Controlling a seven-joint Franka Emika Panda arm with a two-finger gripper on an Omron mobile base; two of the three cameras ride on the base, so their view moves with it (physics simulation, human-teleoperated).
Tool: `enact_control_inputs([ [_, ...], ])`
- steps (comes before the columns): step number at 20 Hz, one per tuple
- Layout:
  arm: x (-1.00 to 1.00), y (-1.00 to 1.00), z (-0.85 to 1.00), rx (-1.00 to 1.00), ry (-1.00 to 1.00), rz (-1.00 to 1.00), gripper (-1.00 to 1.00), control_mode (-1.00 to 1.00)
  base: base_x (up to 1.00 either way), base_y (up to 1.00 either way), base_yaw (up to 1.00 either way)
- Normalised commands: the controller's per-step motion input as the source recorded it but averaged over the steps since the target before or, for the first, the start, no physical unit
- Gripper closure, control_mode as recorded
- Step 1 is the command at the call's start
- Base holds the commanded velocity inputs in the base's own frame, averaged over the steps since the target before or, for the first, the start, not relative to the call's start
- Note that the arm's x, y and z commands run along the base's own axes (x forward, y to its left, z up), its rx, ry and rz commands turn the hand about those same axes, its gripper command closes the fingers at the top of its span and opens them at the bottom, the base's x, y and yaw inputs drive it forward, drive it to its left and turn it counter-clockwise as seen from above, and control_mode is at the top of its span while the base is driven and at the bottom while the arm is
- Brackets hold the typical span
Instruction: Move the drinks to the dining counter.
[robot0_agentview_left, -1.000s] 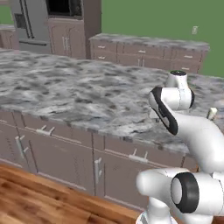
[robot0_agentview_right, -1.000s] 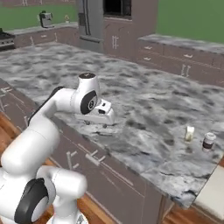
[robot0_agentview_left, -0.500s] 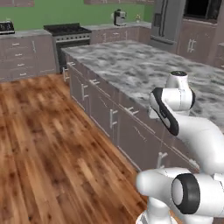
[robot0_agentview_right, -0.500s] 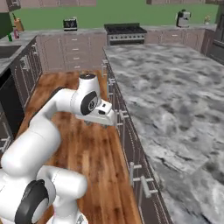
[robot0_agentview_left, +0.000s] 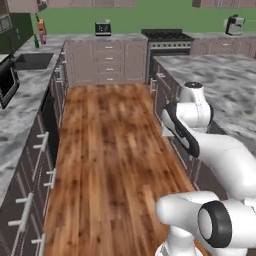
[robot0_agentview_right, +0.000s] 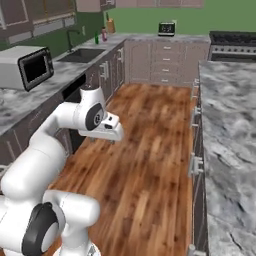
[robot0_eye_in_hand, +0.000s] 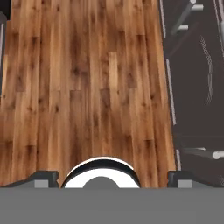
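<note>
My end effector (robot0_eye_in_hand: 112, 177) hangs over the wood floor (robot0_agentview_left: 110, 150) with its tips spread wide and nothing between them. The dining counter (robot0_agentview_right: 230, 125) runs along my right. On the far sink counter (robot0_agentview_left: 20, 95), near the corner, stands a slim green bottle (robot0_agentview_right: 96, 38) beside other small items I cannot tell apart at this range. I judge the step is driving to fetch: keep the arm tucked, roll up the aisle, and stop square to that corner before reaching
</note>
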Motion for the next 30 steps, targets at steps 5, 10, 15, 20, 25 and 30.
enact_control_inputs([
  [5,0.00,0.00,0.00,0.00,0.00,0.00,-1.00,1.00,1.00,-0.03,0.11],
  [10,0.00,0.00,0.00,0.00,0.00,0.00,-1.00,1.00,1.00,-0.14,0.00],
  [15,0.00,0.00,0.00,0.00,0.00,0.00,-1.00,1.00,1.00,-0.05,0.00],
  [20,0.00,0.00,0.00,0.00,0.00,0.00,-1.00,1.00,1.00,-0.05,-0.01],
  [25,0.00,0.00,0.00,0.00,0.00,0.00,-1.00,1.00,1.00,-0.01,-0.01],
  [30,0.00,0.00,0.00,0.00,0.00,0.00,-1.00,1.00,1.00,0.00,0.00],
])
